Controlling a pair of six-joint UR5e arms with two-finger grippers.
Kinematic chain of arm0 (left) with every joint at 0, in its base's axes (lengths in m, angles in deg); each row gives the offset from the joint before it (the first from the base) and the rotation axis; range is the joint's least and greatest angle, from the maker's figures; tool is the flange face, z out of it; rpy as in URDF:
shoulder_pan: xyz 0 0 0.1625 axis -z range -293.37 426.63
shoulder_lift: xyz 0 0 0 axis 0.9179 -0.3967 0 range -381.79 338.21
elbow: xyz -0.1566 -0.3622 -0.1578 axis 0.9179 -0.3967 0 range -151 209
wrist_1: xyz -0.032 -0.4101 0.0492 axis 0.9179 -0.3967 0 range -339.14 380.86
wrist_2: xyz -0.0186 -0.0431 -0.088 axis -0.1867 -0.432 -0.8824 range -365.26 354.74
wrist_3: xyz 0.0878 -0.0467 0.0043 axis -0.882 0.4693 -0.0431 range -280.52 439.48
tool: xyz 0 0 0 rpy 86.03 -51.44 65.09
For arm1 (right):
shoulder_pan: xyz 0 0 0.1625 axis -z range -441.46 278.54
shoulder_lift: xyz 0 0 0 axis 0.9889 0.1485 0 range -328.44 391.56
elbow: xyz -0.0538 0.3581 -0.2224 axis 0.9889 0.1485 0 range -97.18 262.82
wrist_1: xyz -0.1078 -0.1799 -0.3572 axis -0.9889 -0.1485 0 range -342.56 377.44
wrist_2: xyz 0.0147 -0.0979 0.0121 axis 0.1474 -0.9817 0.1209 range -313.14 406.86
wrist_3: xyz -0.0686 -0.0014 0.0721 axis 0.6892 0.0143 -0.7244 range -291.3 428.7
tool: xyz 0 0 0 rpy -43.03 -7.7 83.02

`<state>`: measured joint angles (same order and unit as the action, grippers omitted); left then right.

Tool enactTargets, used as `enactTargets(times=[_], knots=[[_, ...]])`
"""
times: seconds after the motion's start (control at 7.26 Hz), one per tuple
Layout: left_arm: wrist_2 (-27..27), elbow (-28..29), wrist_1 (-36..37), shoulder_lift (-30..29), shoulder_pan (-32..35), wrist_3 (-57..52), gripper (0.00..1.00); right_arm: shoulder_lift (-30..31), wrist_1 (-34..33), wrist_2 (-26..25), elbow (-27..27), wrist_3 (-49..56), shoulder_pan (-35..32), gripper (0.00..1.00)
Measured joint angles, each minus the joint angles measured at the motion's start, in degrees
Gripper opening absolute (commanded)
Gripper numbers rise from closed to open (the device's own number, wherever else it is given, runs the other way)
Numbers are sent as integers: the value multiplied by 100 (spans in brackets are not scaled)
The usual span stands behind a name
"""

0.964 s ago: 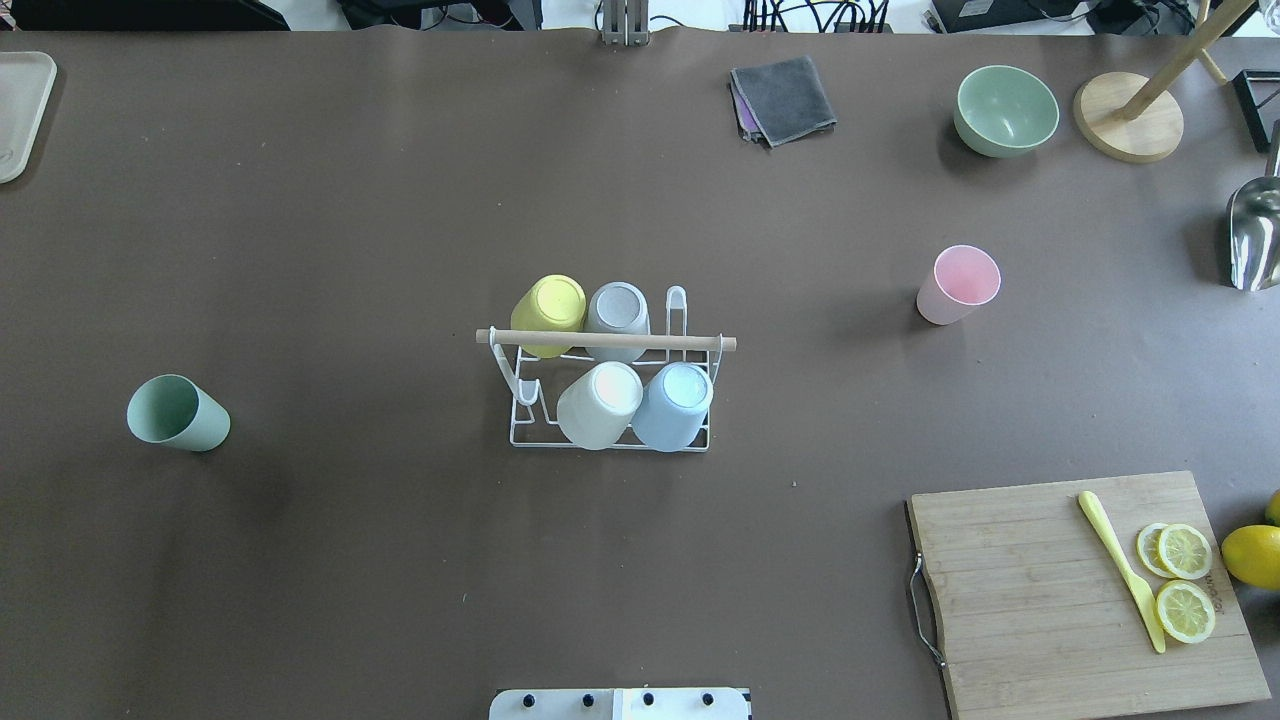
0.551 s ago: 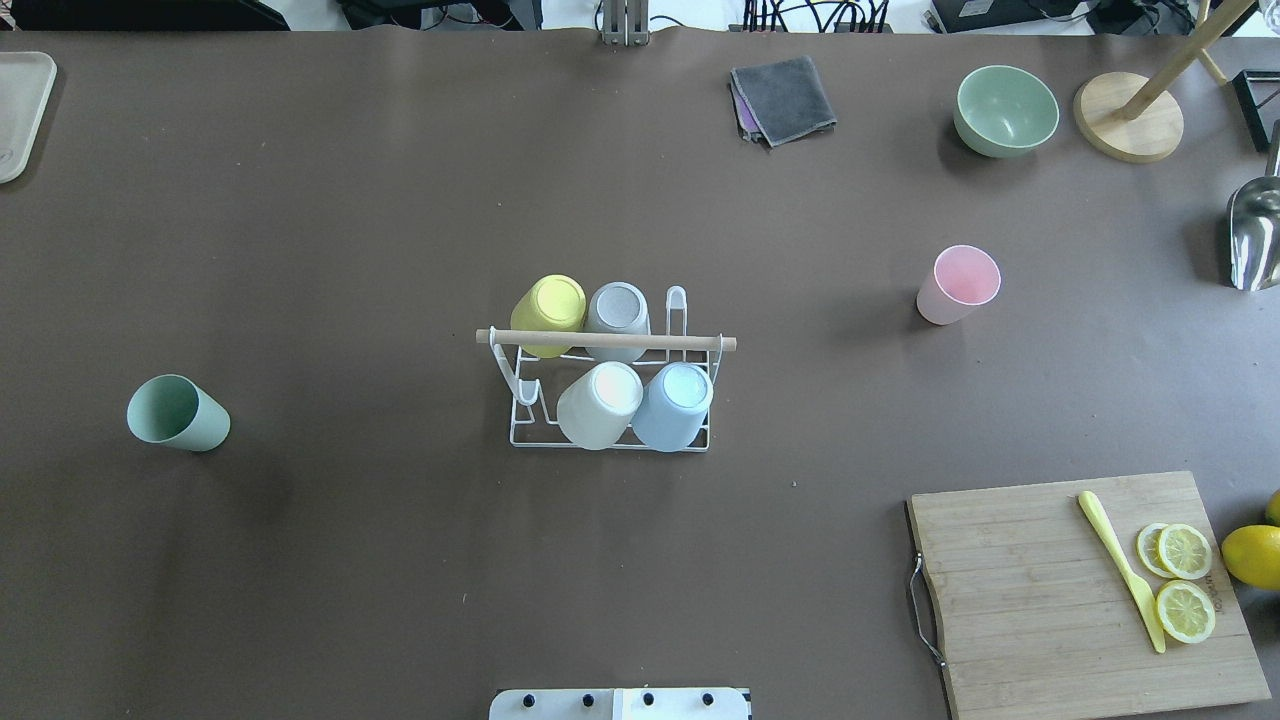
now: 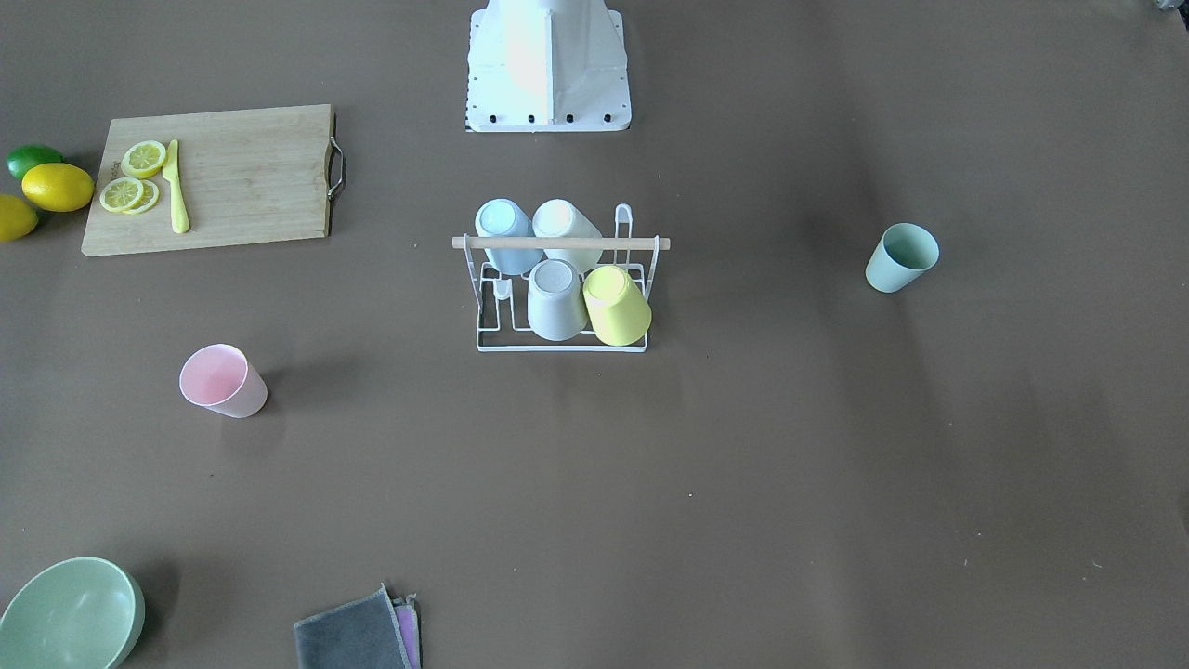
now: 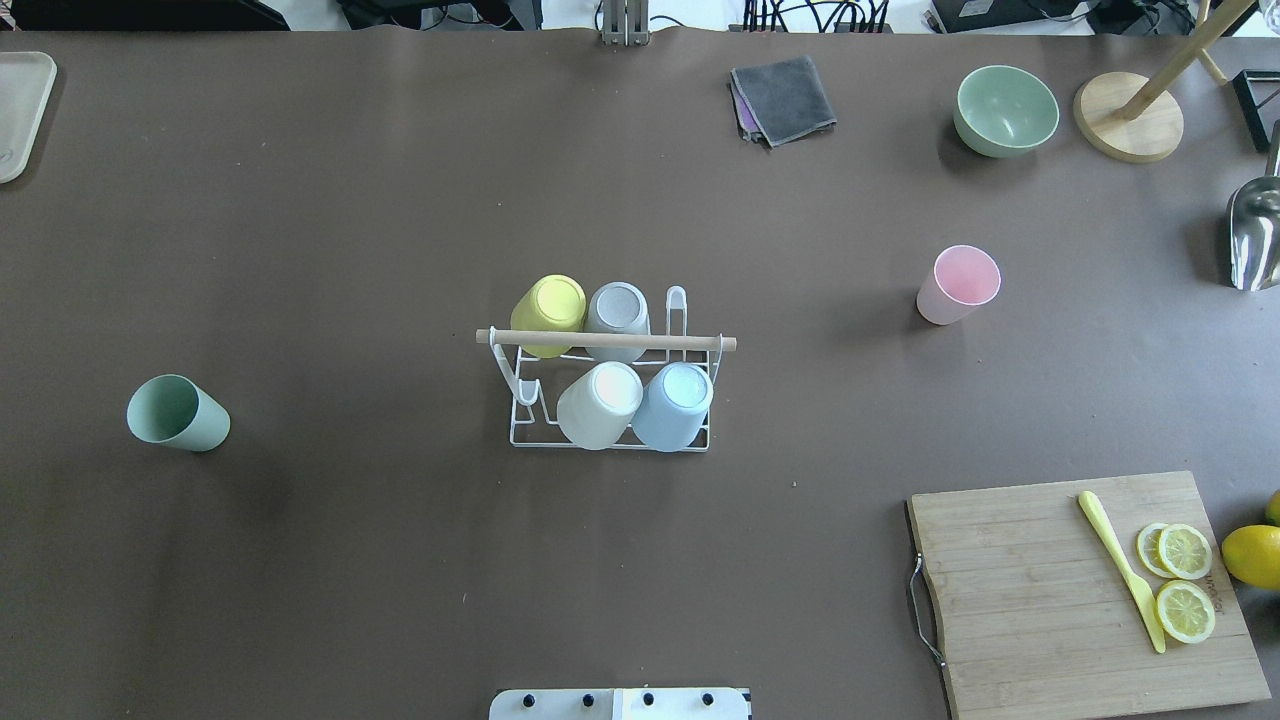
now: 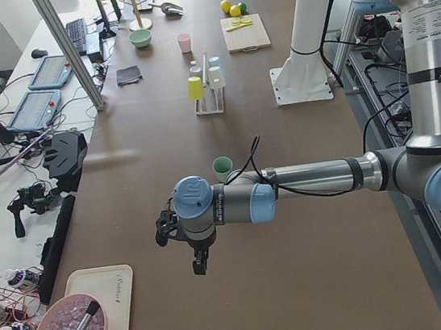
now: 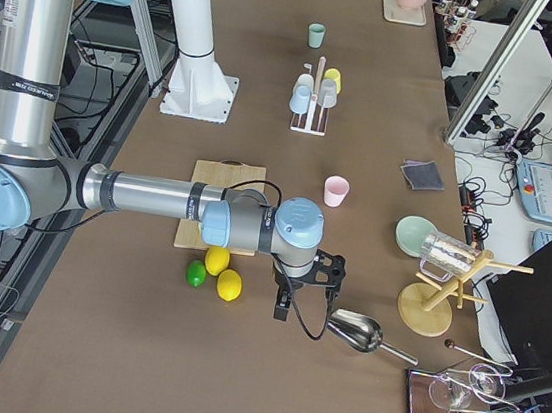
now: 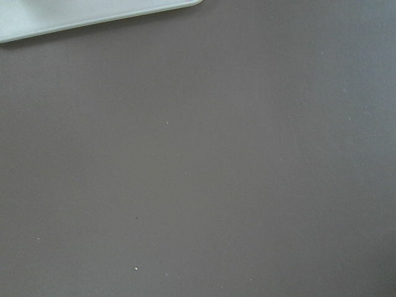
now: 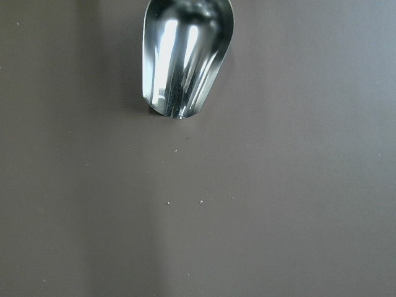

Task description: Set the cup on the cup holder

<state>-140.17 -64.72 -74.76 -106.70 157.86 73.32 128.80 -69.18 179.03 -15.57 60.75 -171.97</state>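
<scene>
The white wire cup holder (image 4: 690, 343) with a wooden rod handle stands mid-table and also shows in the front view (image 3: 576, 242). Yellow, grey, white and blue cups sit upside down on it. A green cup (image 4: 178, 412) stands upright far to its left, and a pink cup (image 4: 958, 284) stands upright to its right. My left gripper (image 5: 200, 265) hangs over bare table near the left end, past the green cup (image 5: 222, 167). My right gripper (image 6: 283, 313) hangs near the right end beside a metal scoop (image 6: 356, 331). I cannot tell whether either gripper is open or shut.
A cutting board (image 4: 1085, 590) with lemon slices and a yellow knife lies front right, lemons (image 4: 1252, 556) beside it. A green bowl (image 4: 1005, 110), a grey cloth (image 4: 785, 98) and a wooden stand (image 4: 1128, 117) are at the back right. A tray (image 4: 18, 110) is back left.
</scene>
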Motion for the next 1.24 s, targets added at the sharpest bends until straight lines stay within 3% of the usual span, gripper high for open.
enactTargets(times=[0.28, 0.41, 1.24], knots=[[0, 8, 5, 3, 0, 0, 98, 10, 730, -596, 176, 6, -1, 100], [0, 9, 6, 6, 0, 0, 98, 25, 898, -640, 277, -2, -10, 100], [0, -5, 2, 1, 0, 0, 98, -115, 941, 255, 344, -198, -40, 100]])
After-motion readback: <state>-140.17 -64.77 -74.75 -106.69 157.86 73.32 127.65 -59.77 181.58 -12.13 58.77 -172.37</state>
